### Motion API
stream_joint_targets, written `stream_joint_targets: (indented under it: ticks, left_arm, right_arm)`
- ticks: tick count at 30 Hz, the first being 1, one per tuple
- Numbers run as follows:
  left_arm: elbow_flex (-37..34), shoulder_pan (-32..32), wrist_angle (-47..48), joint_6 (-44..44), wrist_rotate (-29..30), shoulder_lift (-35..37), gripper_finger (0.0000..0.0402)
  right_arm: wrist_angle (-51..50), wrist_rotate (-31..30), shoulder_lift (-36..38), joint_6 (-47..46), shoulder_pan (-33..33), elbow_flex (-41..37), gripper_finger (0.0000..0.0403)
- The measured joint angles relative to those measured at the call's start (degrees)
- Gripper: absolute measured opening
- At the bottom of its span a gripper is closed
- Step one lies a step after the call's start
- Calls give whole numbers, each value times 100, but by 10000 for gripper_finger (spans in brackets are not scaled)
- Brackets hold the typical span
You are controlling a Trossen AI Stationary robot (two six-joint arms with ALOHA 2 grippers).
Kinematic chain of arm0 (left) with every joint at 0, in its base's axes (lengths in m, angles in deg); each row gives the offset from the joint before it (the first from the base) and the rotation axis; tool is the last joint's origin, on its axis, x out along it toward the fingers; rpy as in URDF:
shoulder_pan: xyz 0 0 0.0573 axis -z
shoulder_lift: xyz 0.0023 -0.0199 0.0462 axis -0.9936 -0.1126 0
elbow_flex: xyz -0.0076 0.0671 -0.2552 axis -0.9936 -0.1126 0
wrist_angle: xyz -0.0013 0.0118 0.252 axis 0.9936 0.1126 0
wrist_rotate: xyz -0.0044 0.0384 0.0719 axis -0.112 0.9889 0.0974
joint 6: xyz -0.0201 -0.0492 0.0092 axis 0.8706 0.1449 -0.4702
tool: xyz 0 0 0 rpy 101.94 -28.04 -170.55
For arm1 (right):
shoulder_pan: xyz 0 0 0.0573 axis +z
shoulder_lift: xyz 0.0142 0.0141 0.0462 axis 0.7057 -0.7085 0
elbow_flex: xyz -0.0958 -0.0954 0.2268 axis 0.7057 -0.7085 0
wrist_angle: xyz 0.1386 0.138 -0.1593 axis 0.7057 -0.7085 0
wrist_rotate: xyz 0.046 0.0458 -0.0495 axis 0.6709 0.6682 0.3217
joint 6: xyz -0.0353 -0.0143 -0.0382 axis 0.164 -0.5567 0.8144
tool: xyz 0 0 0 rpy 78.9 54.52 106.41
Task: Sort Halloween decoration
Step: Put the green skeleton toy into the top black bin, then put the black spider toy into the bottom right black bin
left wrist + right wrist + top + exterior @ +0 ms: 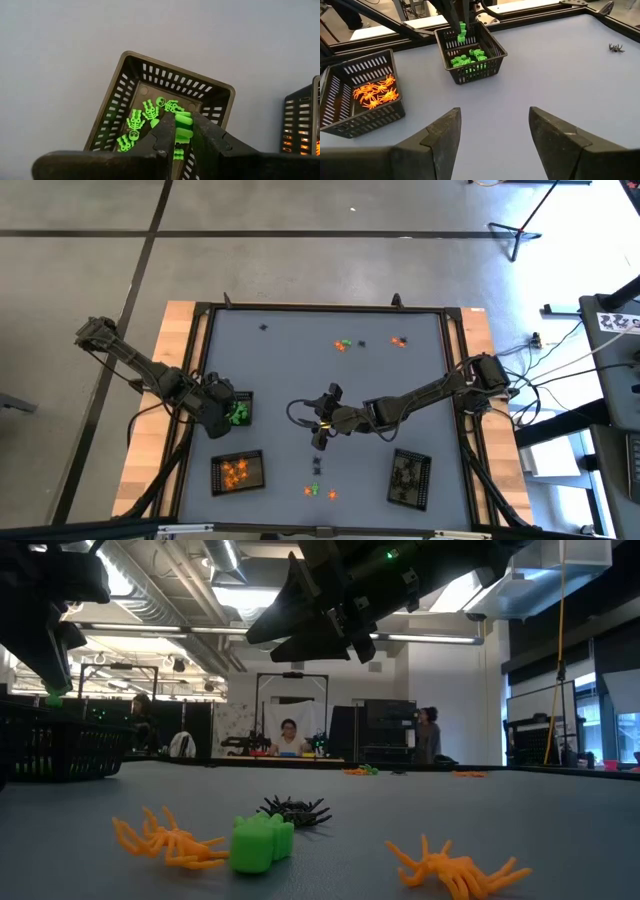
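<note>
Looking down from above, left gripper (pixel 228 412) hangs over the green basket (pixel 240 396); right gripper (pixel 322 425) hovers mid-worktop, loose trinkets (pixel 320 491) near the front edge. Low view: green piece (pixel 262 842) between orange spiders (pixel 168 837). Left wrist: jaws pinch a green trinket (pixel 182 131) above the basket. Right wrist: jaws wide, empty. Risk: it may stick when released, or bounce off the rim.

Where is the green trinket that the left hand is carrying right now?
The bright green plastic trinket sits pinched in the left hand, just above the black mesh tray of green skeletons at the table's left side, beside the tray of orange spiders.
</note>
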Motion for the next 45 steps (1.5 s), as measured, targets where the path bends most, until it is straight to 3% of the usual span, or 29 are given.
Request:
stream_joint_targets:
  ticks: [14, 25, 35, 42, 45]
  left_arm:
    - [0, 0, -162, 0, -76, 0, 46]
    - [2, -2, -408, -42, 148, 0, 102]
    - [2, -2, -409, -42, 155, 0, 107]
    - [2, -2, -409, -42, 154, 0, 107]
    - [2, -2, -409, -42, 154, -1, 107]
  right_arm:
    - [-39, 0, 0, -2, 0, -2, 230]
    - [-76, 0, 0, -2, 0, -2, 230]
    - [-490, 23, 0, -276, 0, -4, 230]
    - [-1186, 1865, 0, -700, 77, -7, 230]
    - [-1226, 1951, 0, -300, 323, -7, 230]
